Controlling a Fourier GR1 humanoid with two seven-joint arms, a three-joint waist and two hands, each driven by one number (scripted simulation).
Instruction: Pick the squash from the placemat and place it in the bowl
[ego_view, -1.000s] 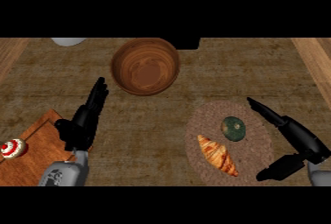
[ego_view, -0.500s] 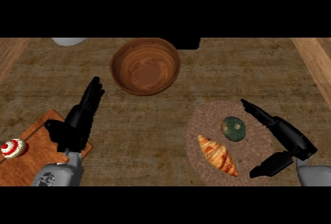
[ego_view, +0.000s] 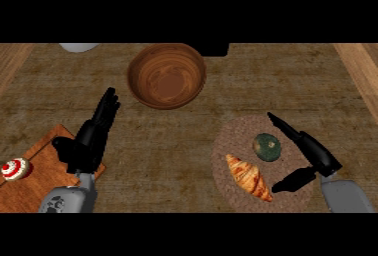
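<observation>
Lying on the placemat, the squash is ungrasped. At its three o'clock the right robot hand is held open — empty.

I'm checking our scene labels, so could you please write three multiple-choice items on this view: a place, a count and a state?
1. Where is the squash? A) in a pan B) on the placemat C) on a plate
2. How many things lie on the placemat? A) one B) three C) two
3. How is the right hand? A) open, holding nothing B) shut on the squash C) curled into a fist
Answers: 1 B, it lies there beside the croissant. 2 C, squash and croissant only. 3 A, its fingers are straight.
</observation>
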